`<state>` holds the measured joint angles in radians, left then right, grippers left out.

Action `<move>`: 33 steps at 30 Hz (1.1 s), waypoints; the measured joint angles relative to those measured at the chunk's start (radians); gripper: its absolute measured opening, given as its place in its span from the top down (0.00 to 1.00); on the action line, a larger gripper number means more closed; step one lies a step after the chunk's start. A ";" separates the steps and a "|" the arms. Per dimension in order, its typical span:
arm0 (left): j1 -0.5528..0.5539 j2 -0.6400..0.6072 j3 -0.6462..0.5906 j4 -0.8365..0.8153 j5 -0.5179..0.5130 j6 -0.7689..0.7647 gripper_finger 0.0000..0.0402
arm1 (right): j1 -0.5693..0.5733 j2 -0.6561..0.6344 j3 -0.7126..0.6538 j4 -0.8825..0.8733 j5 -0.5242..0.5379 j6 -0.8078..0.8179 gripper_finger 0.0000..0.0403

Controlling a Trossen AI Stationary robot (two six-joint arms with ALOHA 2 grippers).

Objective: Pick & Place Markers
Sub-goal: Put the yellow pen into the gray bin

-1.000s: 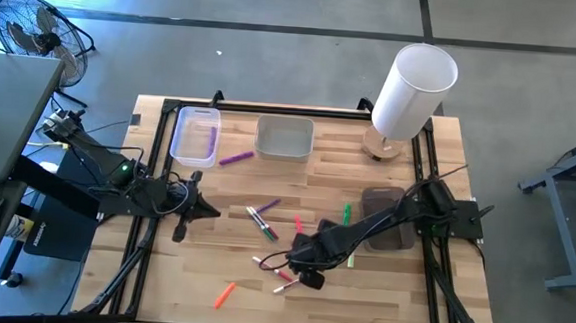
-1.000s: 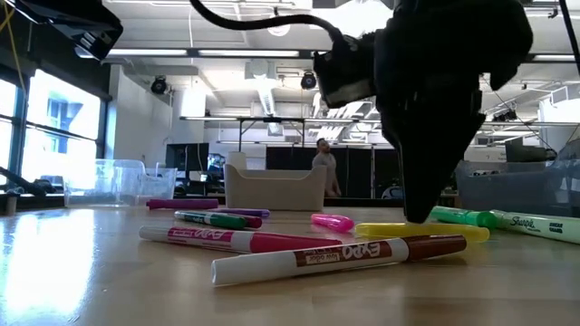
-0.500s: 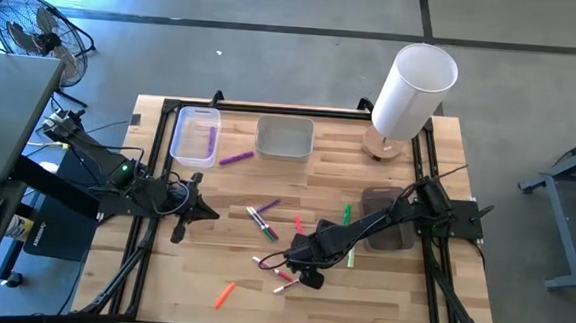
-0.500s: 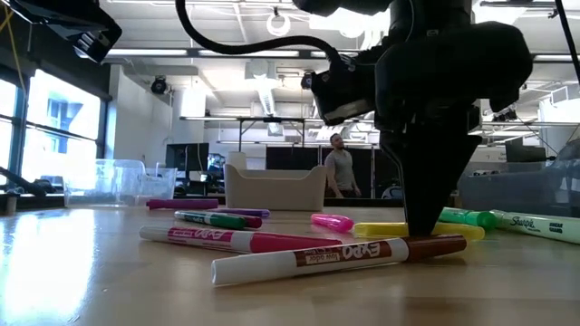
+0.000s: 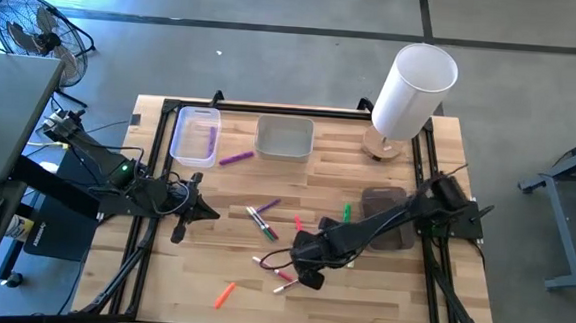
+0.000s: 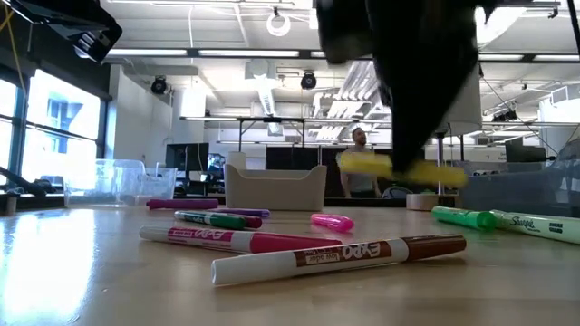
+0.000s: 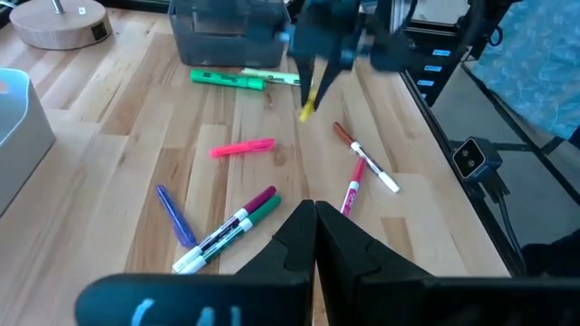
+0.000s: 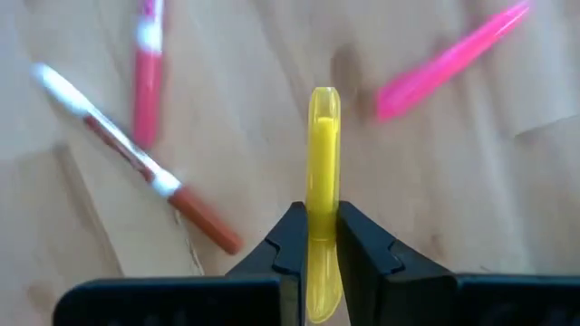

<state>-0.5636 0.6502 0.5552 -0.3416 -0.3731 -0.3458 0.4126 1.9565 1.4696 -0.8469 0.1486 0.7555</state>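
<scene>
My right gripper (image 5: pixel 307 255) hovers over the table's middle, shut on a yellow marker (image 6: pixel 403 167), which also shows in the left wrist view (image 7: pixel 313 98). Other markers lie flat on the wood: a brown-capped white one (image 6: pixel 335 255), a pink-and-white one (image 6: pixel 227 240), a short pink one (image 5: pixel 298 224), green ones (image 5: pixel 346 213), a green, purple and white cluster (image 5: pixel 259 220), a purple one (image 5: pixel 235 159) and an orange one (image 5: pixel 224 296). My left gripper (image 5: pixel 186 215) waits shut near the table's left edge. My right gripper pinches the yellow marker near its middle (image 8: pixel 323 195) between its two fingers (image 8: pixel 288 240). It comes from above, pointing down, and the fingers lie across the marker. The marker is lifted clear of the table and is roughly level, slightly tilted, in the low view.
A clear bin (image 5: pixel 195 136) and a grey bin (image 5: pixel 284 137) stand along the far edge. A dark tray (image 5: pixel 387 220) sits at the right. A tall white cylinder (image 5: pixel 413 89) on a round wooden base stands at the far right corner. A person moves in the room behind.
My right gripper has risen straight up from the table with the yellow marker. The marker lay on the wood beside the brown-capped one a second ago and now hangs clear above it. The other markers have stayed where they were.
</scene>
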 joint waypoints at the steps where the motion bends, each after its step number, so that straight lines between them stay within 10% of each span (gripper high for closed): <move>1: 0.000 0.000 0.000 0.001 0.000 0.000 1.00 | -0.001 -0.021 0.000 -0.002 0.025 -0.001 0.92; 9: 0.000 0.000 0.000 0.002 -0.064 -0.024 1.00 | -0.106 -0.192 -0.002 0.027 0.187 -0.174 0.92; 18: 0.001 0.000 0.000 0.002 -0.170 -0.054 1.00 | -0.464 -0.292 -0.140 0.453 0.028 -0.450 0.92; 33: 0.001 -0.066 0.002 -0.053 -0.482 -0.082 1.00 | -0.780 0.069 0.350 0.201 -0.123 -0.786 0.92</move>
<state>-0.5625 0.5838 0.5568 -0.3943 -0.8550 -0.4282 -0.3678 2.0258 1.8192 -0.6463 0.0254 -0.0307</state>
